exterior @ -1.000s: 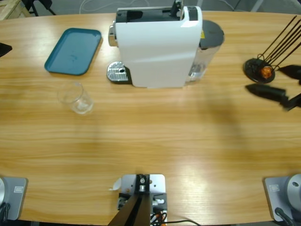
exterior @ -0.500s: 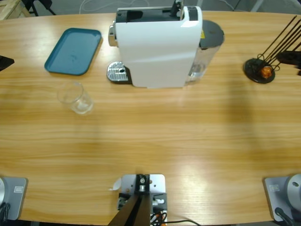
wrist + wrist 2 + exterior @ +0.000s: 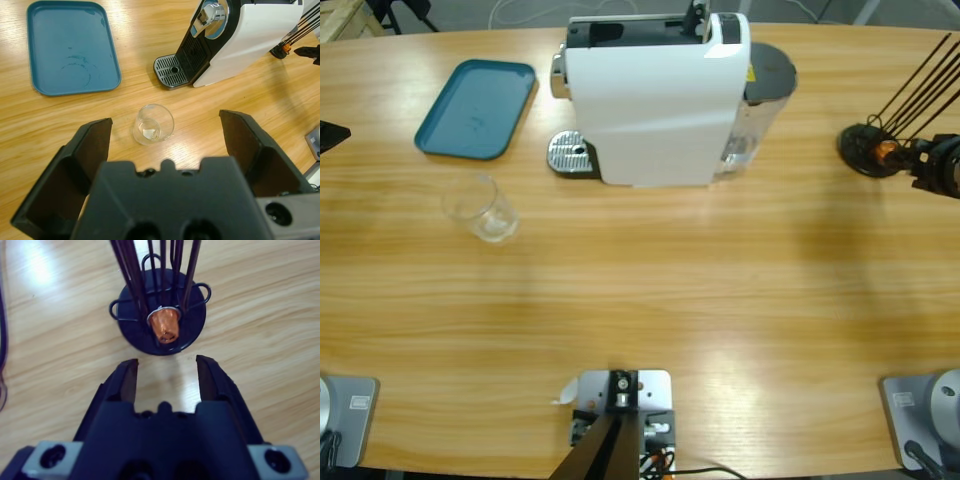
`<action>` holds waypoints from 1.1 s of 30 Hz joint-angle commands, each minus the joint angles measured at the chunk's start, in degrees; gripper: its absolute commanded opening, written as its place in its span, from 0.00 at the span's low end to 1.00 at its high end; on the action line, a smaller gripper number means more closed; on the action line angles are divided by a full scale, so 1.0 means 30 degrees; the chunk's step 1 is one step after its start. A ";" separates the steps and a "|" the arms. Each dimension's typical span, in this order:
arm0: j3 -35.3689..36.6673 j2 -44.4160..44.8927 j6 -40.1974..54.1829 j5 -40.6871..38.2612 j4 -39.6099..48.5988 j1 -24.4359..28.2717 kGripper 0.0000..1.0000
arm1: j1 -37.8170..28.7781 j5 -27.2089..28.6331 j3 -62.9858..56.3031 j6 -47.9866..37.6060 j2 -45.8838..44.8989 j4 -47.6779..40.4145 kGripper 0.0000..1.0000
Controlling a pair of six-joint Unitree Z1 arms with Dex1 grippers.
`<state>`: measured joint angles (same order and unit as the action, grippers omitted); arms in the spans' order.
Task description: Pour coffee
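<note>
While the right gripper (image 3: 166,367) hovered low over the table (image 3: 650,290), its fingers (image 3: 125,377) stood parted with nothing between them, aimed at the black capsule holder (image 3: 131,327) directly ahead. An orange coffee capsule (image 3: 165,326) sat in a wire ring at the foot of the holder's dark rods, just beyond the fingertips and not touching them. From above, this gripper (image 3: 938,168) showed at the table's 3 o'clock edge, close beside the capsule holder (image 3: 865,148), whose rods fanned toward 1 o'clock. Left gripper (image 3: 165,135) was raised well above the wood, fingers (image 3: 90,145) spread wide and empty, looking down on a clear glass cup (image 3: 154,124) standing upright between them in the view but far below. In the high view the glass cup (image 3: 480,208) stood at about 9 o'clock of the table's middle, apart from everything else. A teal tray (image 3: 477,108) lay at 10 o'clock, bare. White coffee machine (image 3: 655,98) occupied 12 o'clock, with its metal drip grate (image 3: 570,155) jutting out on the tray side and a grey-lidded water tank (image 3: 765,85) on the opposite side. Only a dark tip of the left arm (image 3: 330,133) showed at the 9 o'clock edge. The cup was near the drip grate, not on it.
</note>
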<state>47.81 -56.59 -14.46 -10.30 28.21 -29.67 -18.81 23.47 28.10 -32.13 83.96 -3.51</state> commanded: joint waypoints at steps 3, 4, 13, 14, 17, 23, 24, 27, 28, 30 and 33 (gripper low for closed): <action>-0.0621 0.0319 -0.0013 -0.0142 0.0293 -0.0129 0.93 | 0.0709 0.0340 -0.0461 0.0473 0.2047 -0.1794 0.49; -0.0639 0.0319 0.0005 -0.0142 0.0293 -0.0129 0.93 | 0.0791 0.0322 -0.0461 0.0543 0.2153 -0.1952 0.49; -0.0644 0.0078 0.0104 -0.0084 0.0211 -0.0153 0.93 | 0.1483 0.0199 -0.0367 0.0871 0.3020 -0.2983 0.49; -0.0644 0.0055 0.0104 -0.0084 0.0205 -0.0159 0.93 | 0.1530 0.0152 -0.0320 0.0930 0.3155 -0.3077 0.49; -0.0644 0.0002 0.0104 -0.0084 0.0205 -0.0159 0.93 | 0.1612 0.0117 -0.0285 0.1012 0.3442 -0.3399 0.49; -0.0644 -0.0097 0.0134 -0.0084 0.0176 -0.0170 0.93 | 0.1758 0.0088 -0.0256 0.1041 0.4203 -0.3956 0.49; -0.0644 -0.0121 0.0134 -0.0084 0.0176 -0.0159 0.93 | 0.1793 0.0088 -0.0244 0.1041 0.4291 -0.4061 0.49; -0.0674 -0.0150 0.0186 -0.0084 0.0153 -0.0188 0.93 | 0.1975 0.0088 -0.0191 0.1152 0.4508 -0.4313 0.49; -0.0674 -0.0168 0.0192 -0.0084 0.0147 -0.0188 0.93 | 0.2045 0.0064 -0.0174 0.1223 0.4573 -0.4425 0.49; -0.0674 -0.0250 0.0210 -0.0084 0.0147 -0.0188 0.93 | 0.2151 -0.0035 -0.0109 0.1346 0.4713 -0.4600 0.49; -0.0674 -0.0297 0.0222 -0.0084 0.0117 -0.0188 0.93 | 0.2227 -0.0088 -0.0004 0.1481 0.4860 -0.4600 0.49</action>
<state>47.81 -56.60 -14.45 -10.29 28.21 -29.69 -13.40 23.46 27.96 -29.35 95.78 -16.06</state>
